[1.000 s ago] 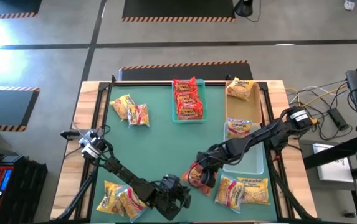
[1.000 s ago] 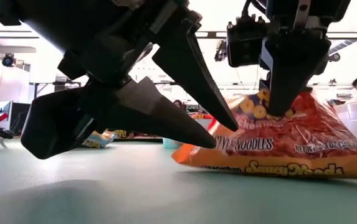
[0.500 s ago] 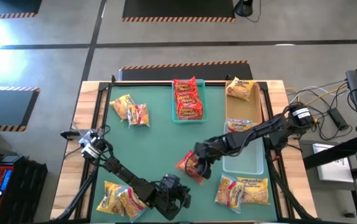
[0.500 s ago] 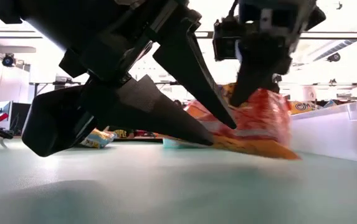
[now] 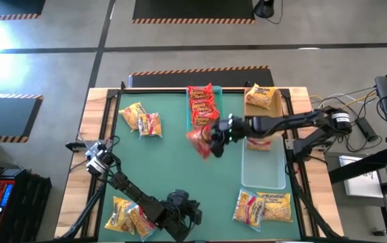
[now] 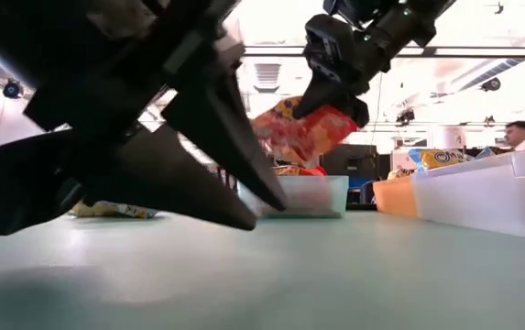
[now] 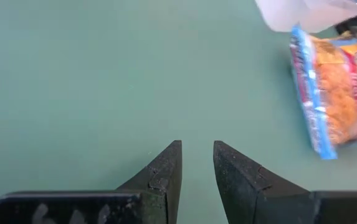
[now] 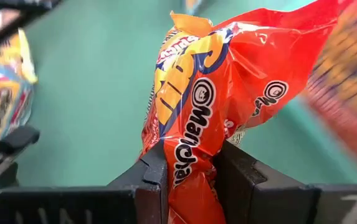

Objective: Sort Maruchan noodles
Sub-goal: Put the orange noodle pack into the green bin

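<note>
So the right pincer [image 5: 215, 137] had swung up from the lower middle of the frame to the centre, lifting a red noodle packet [image 5: 201, 142] off the green surface [image 5: 173, 162], clamped between its fingers, right beside the teal tray [image 5: 204, 128] of red packets. The left pincer [image 5: 179, 216] sat at the bottom edge, fingers slightly apart, holding nothing.

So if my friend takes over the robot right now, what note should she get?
Right end effector: shut on a red packet, held in the air beside the teal tray.
Left end effector: low at the table's near edge, holding nothing.
Done: red packets in the teal tray, one yellow packet in the tan tray.
Left: loose packets far left, near left, near right.
</note>
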`<action>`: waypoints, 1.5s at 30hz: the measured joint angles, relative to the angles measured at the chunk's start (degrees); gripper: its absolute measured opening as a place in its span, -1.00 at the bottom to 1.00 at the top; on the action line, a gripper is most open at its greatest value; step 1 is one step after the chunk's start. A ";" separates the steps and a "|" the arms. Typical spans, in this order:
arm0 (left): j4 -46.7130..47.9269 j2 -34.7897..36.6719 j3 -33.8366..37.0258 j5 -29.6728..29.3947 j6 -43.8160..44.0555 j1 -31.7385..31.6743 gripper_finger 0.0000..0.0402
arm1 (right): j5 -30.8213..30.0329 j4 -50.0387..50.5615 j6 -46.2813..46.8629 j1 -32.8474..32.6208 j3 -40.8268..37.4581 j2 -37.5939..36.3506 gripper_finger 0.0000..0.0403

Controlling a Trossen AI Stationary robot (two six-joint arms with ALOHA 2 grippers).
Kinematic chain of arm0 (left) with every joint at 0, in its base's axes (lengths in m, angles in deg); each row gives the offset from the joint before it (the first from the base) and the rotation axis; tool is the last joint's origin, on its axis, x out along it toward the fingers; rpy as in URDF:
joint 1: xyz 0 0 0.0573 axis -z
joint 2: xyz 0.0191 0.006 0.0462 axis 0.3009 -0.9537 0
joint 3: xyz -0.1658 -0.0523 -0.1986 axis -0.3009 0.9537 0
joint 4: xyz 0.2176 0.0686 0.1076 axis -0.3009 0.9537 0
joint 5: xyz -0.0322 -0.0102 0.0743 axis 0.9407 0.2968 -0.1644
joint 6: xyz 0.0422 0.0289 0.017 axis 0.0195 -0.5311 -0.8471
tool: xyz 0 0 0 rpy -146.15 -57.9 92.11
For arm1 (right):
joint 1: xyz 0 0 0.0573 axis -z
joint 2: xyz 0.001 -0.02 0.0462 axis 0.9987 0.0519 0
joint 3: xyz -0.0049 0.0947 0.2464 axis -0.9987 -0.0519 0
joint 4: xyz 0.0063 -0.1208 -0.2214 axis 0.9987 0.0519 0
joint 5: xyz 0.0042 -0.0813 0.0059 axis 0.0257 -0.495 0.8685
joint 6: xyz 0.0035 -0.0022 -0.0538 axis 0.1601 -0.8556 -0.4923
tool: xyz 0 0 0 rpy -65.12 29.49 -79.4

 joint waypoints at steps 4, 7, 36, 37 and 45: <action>3.19 0.02 0.00 -2.53 2.99 -0.36 -0.63 | -1.83 -1.05 -6.90 4.58 0.00 -3.46 -0.58; 5.69 0.09 0.00 -5.14 6.60 -1.23 -0.63 | -2.36 -1.07 -15.01 7.95 0.00 -5.24 -0.58; 8.55 0.09 0.00 -7.53 13.07 -10.81 -0.63 | -11.07 2.53 -57.26 16.14 0.09 6.59 -0.58; 8.55 0.09 0.00 -7.53 13.07 -10.86 -0.63 | -10.99 2.44 -57.23 16.32 0.11 6.88 -0.58; 8.99 0.09 0.00 -7.49 13.15 -10.95 -0.63 | 1.55 3.15 -57.45 16.41 0.02 6.22 -0.58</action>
